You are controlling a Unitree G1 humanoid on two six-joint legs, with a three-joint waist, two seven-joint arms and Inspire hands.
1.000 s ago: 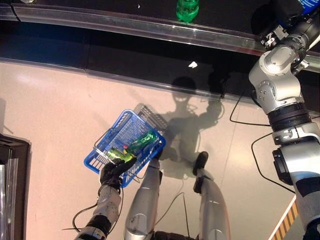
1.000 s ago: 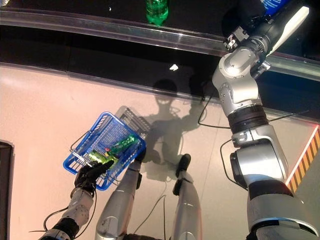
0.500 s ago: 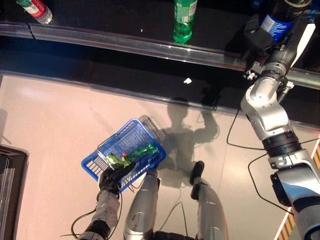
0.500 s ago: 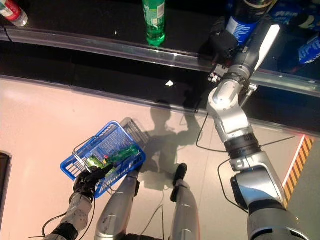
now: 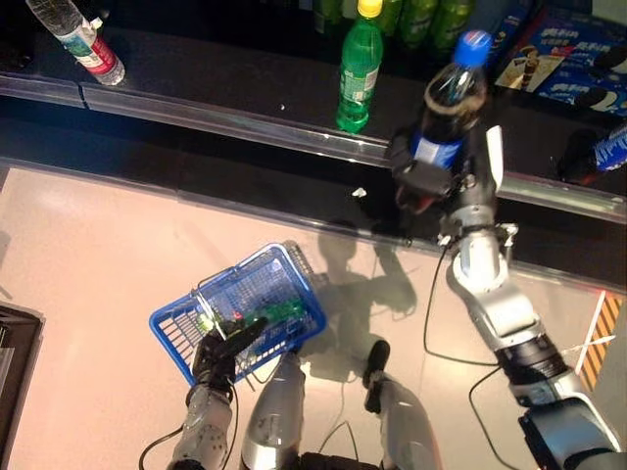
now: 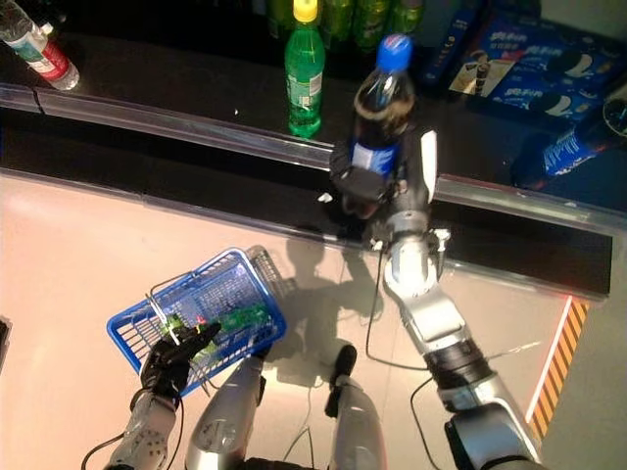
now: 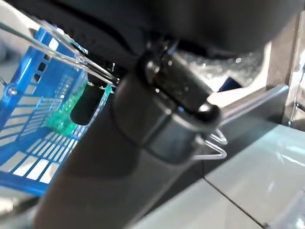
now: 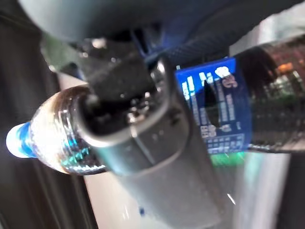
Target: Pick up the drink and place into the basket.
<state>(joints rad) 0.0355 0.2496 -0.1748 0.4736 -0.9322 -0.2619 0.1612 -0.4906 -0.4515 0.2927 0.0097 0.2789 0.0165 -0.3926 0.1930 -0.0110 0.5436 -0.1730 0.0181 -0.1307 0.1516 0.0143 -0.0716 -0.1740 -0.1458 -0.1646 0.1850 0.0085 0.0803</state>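
I read the task as roughly half done; the grasp is made, the carry and drop are left. The dark shelf point(image 5: 196, 93) runs across the far side of the floor, edged by a shiny rail; on it stand a green soda bottle point(image 5: 360, 73) near the front edge, green cans behind it, a clear water bottle with a red label point(image 5: 80, 41) toward the left end, and blue snack boxes point(image 6: 529, 73) toward the right end. My right hand point(image 5: 431, 181) is clenched round the drink, a dark cola bottle with a blue cap and blue label point(image 6: 377, 122); the right wrist view shows the fingers wrapped over its body; it is held upright at the shelf's front edge, and I cannot tell whether its base has cleared the shelf. The blue wire-handled basket point(image 5: 181, 323) hangs low over the floor, well apart from the cola; my left hand point(image 5: 220, 352) is curled on its handle, and green bottles point(image 6: 240, 318) already lie inside. What remains, as I judge it, is swinging the cola down and across to the basket, then letting go over the open top.
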